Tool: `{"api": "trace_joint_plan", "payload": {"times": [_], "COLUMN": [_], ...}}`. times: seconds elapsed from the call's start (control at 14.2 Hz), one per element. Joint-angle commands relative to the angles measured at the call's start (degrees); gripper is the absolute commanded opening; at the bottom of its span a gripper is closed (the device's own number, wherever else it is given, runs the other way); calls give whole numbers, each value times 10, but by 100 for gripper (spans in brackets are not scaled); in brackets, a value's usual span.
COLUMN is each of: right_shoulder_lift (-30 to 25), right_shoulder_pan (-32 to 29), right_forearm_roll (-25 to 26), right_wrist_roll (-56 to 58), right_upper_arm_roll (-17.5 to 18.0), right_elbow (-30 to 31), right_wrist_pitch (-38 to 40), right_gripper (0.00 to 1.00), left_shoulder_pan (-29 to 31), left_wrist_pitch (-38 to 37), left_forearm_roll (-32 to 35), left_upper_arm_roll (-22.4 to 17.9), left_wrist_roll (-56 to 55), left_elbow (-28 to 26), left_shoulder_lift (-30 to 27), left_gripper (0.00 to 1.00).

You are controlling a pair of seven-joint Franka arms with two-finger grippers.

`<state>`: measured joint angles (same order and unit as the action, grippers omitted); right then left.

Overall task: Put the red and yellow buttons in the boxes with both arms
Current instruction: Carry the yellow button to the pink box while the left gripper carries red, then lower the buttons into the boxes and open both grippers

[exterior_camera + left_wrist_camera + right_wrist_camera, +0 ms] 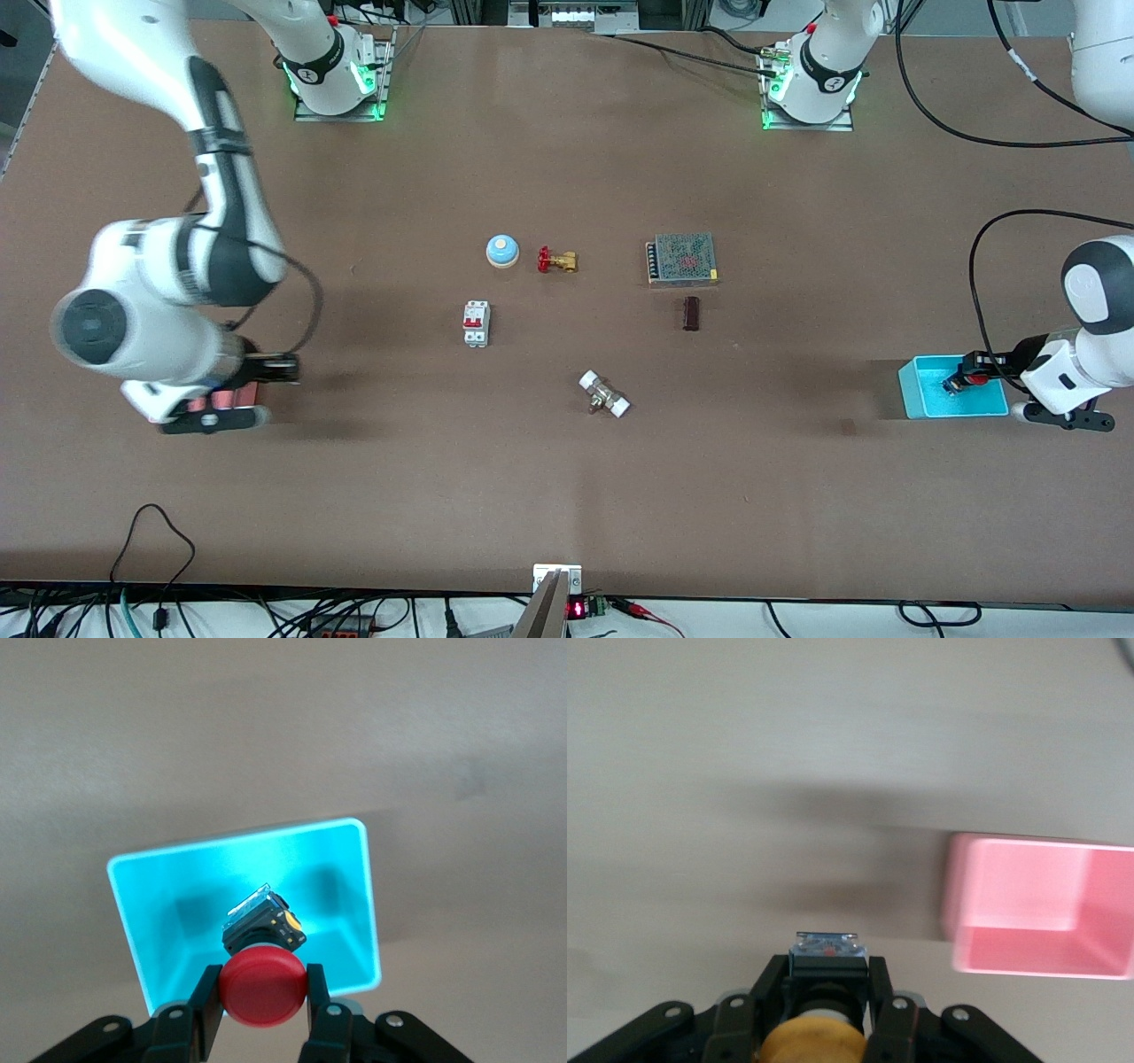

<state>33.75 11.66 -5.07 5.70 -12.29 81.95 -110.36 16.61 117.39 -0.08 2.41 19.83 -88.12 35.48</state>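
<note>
My left gripper (961,381) is shut on the red button (263,986) by its cap and holds it over the inside of the cyan box (912,390). The box also shows in the left wrist view (354,904), with the button's black base pointing into it. The red cap shows in the front view (976,379). My right gripper (828,979) is shut on the orange-yellow button (813,1041) by its black base. It is over bare table just beside the pink box (1036,917). In the front view the right gripper (275,368) and hand hide most of the pink box (232,399).
Mid-table lie a blue dome (501,251), a brass valve with a red handle (557,260), a white circuit breaker (476,323), a mesh-topped power supply (683,259), a dark brown block (691,313) and a white-capped fitting (604,394). Cables trail near the left arm.
</note>
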Motion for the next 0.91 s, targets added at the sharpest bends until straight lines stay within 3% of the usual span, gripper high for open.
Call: {"api": "trace_joint_plan", "payload": {"times": [0.0, 0.28, 0.49, 0.84], "right_shoulder_lift": [24, 54, 68, 102], "right_shoulder_pan": [-61, -79, -82, -101], "right_forearm_roll": [27, 44, 53, 54], "right_wrist_roll": [67, 97, 92, 97], "right_upper_arm_roll": [10, 9, 7, 6], "right_elbow": [-6, -8, -8, -15], "right_wrist_pitch": [-1, -34, -55, -96], "right_gripper": [0, 0, 0, 0], "left_shoulder_pan": [10, 9, 9, 4], "left_wrist_pitch": [15, 19, 30, 28], "left_forearm_roll": [8, 7, 7, 7], "left_upper_arm_roll": [3, 3, 3, 5], "left_wrist_roll": [14, 13, 13, 6], "left_elbow": [18, 19, 16, 21], "left_shoulder_lift": [27, 36, 38, 30], "left_gripper": [27, 32, 49, 65]}}
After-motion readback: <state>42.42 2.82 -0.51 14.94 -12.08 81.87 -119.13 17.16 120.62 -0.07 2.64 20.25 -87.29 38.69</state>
